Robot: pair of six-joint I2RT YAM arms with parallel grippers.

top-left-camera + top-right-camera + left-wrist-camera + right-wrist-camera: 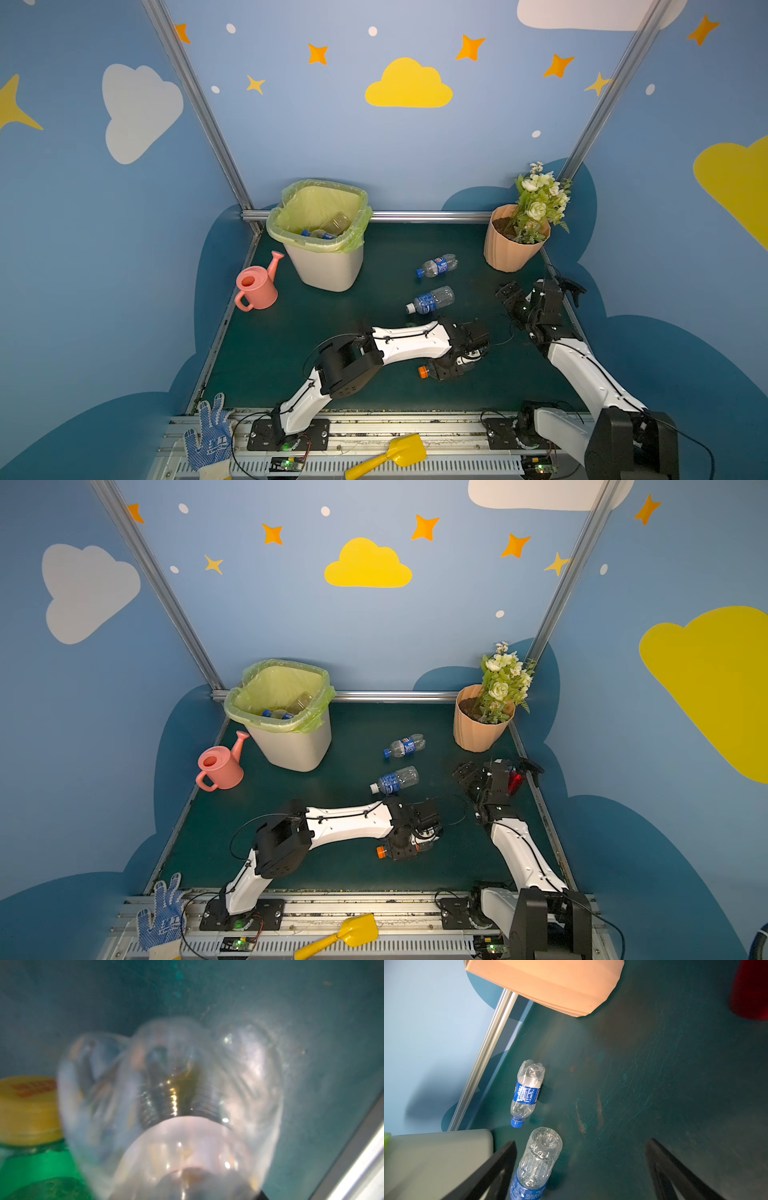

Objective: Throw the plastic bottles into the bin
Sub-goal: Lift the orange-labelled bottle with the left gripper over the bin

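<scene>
Plastic bottles [334,224] lie inside the bin [328,274], which stands at 11 o'clock on my worktop [291,353]. Two more lie on their sides just past the middle, toward 1 o'clock. They are the blue-capped bottle [437,266] and, closer to me, the white-capped bottle [430,300]; the two are near each other but not touching.

My left pincer [446,370] is down low at about 5 o'clock. In both top views an orange cap [423,371] pokes out at its 9 o'clock side. My left wrist view is badly blurred. A clear bottle [170,1084] fills it, and a green bottle [41,1167] with a yellow cap [27,1109] sits just beside that. I cannot see my fingers there, so I cannot tell whether this pincer is gripping.

My right pincer [581,1142] is over at 3 o'clock, near the peach flowerpot [513,249]. Its black fingers [492,1167] are spread wide and clasp nothing. In that wrist view, the white-capped bottle lies on the worktop next to one finger.
</scene>
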